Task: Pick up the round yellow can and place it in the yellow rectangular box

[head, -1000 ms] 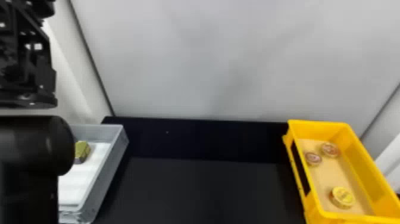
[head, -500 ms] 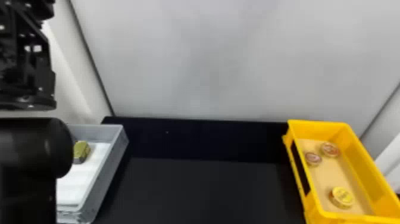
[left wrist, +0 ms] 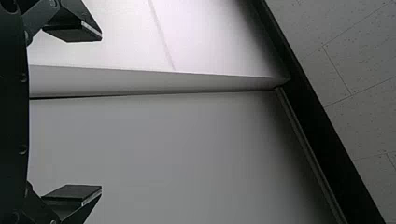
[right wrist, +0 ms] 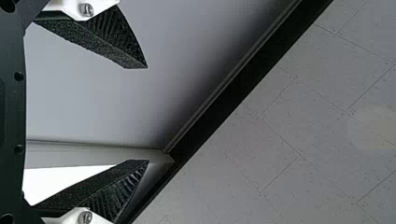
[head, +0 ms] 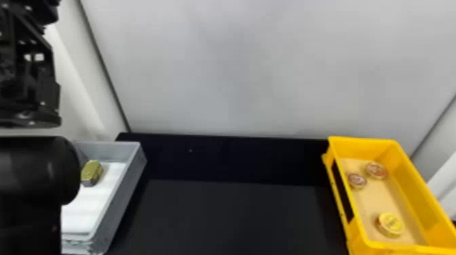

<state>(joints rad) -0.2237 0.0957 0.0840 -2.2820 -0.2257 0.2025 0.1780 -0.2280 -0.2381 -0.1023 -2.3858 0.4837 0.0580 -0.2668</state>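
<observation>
1. The left claw [left wrist: 101,112] has its two fingers wide apart, with just air between them.
2. The right claw [right wrist: 147,114] is wide apart too, with just air between its fingers.
3. The round yellow can [head: 390,224] is short and flat, with a shiny yellow top and a brownish patch on its side.
4. It sits inside the yellow rectangular box [head: 412,181], at the lower right of the frame.
5. Its flat top points up. The top is round, so it looks about as long one way as the other.
</observation>
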